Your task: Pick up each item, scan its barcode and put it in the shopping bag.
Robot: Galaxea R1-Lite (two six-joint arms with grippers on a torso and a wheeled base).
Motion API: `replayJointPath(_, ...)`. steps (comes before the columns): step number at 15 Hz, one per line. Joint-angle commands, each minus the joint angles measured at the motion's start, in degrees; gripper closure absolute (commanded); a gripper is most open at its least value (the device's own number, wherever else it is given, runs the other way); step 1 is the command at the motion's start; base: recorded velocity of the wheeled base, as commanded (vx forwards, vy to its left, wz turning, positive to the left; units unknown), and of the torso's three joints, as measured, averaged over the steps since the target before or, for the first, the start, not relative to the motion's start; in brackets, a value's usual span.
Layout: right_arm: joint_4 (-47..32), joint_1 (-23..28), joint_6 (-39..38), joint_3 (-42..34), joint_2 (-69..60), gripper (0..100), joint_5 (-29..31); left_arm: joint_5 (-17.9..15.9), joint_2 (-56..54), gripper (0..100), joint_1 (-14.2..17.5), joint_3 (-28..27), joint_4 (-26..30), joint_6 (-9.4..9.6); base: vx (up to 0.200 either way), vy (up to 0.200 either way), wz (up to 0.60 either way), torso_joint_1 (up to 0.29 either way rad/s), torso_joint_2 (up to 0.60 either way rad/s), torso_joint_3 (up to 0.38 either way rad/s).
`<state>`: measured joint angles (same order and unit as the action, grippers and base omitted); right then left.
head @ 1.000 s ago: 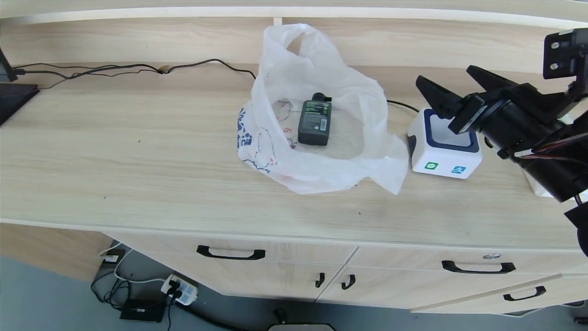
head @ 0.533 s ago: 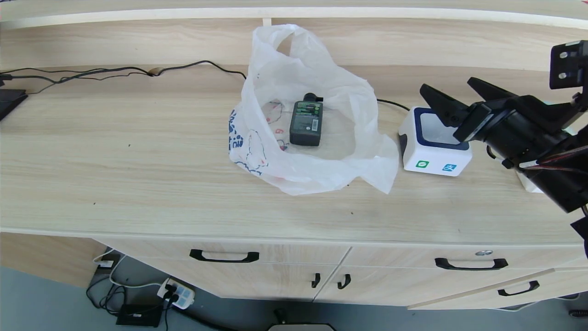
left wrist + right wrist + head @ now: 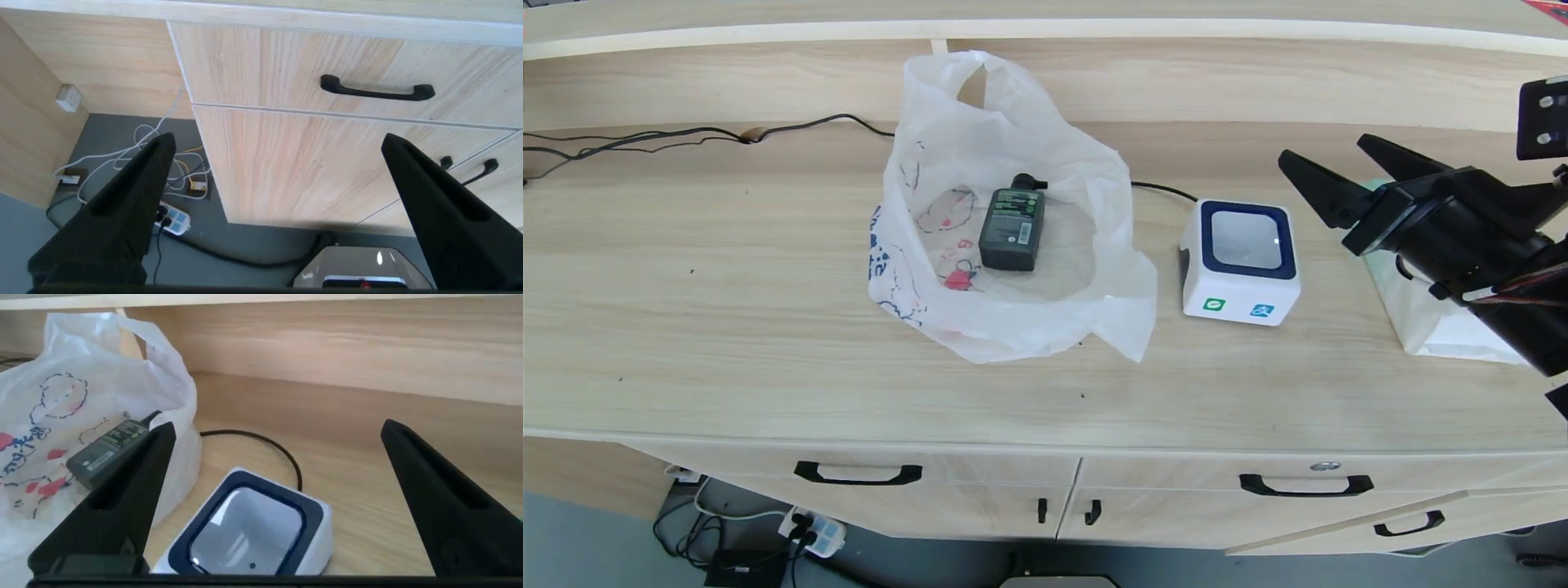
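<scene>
The left gripper [image 3: 278, 143] hangs spread open below the counter's [image 3: 727, 327] front edge, facing the drawers [image 3: 343, 163]. Mid-counter, the shopping bag [image 3: 1013, 327] contains a dark bottle [image 3: 1011, 230] lying flat, with the scanner [image 3: 1241, 261] just to its right. The next item, a white packet [image 3: 1429, 327], lies at the counter's right end, its long axis running back to front. It sits beneath the wide-open right gripper [image 3: 1325, 149], the nearer arm, and nothing seems to stand in the way.

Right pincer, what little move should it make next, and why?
Probably lower the open right pincer toward the white packet on the counter below its arm. The dark bottle already lies inside the shopping bag, while the packet sits unbagged beside the scanner, and the pincer holds nothing.
</scene>
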<state>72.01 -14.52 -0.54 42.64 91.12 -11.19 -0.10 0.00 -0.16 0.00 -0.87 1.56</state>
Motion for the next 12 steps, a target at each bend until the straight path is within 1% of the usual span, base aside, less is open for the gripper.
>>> replayJointPath(1, 0.2, 1.7, -2.5, 3.1, 2.0, 0, -0.1, 0.0, 0.1, 0, 0.0, 0.0, 0.0, 0.02, -0.2, -0.2, 0.0, -0.007, 0.01, 0.007)
replayJointPath(2, 0.3, 2.0, -4.2, 5.0, 2.8, 0, 0.2, 0.0, 0.1, 0, 0.0, 0.0, 0.0, 0.02, -0.2, -0.2, 0.0, 0.007, 0.0, -0.002)
replayJointPath(6, -0.3, 9.1, -1.6, 9.7, 4.5, 0, 0.8, 0.0, 0.1, 0, 0.0, 0.0, 0.0, 0.02, -0.2, -0.2, 0.0, 0.005, 0.01, 0.001)
replayJointPath(7, -2.0, 10.0, -1.2, 10.4, 4.2, 0, 0.7, 0.0, 0.1, 0, 0.0, 0.0, 0.0, 0.02, 0.0, -0.2, 0.0, -0.007, 0.0, 0.012)
replayJointPath(8, -6.4, 10.3, -0.6, 10.7, 2.9, 0, 0.6, 0.0, 0.0, 0, 0.0, 0.0, -0.1, 0.02, 0.0, 0.0, 0.0, 0.0, 0.0, 0.0)
replayJointPath(10, -19.4, 10.8, 0.4, 13.3, 0.5, 0, 0.9, 0.0, 0.0, 0, 0.0, 0.0, -0.1, 0.02, 0.0, 0.0, 0.0, 0.0, 0.0, 0.0)
replayJointPath(11, -29.2, 12.1, 2.3, 17.7, 0.5, 0, 1.7, 0.0, 0.1, 0, 0.0, 0.0, -0.1, -0.07, 0.0, 0.0, 0.0, 0.0, 0.0, 0.0)
replayJointPath(12, -36.5, 13.2, 3.9, 22.0, 0.8, 0, 3.6, 0.0, 0.1, 0, 0.0, 0.0, -0.1, -0.07, 0.0, 0.0, 0.0, 0.0, 0.0, 0.0)
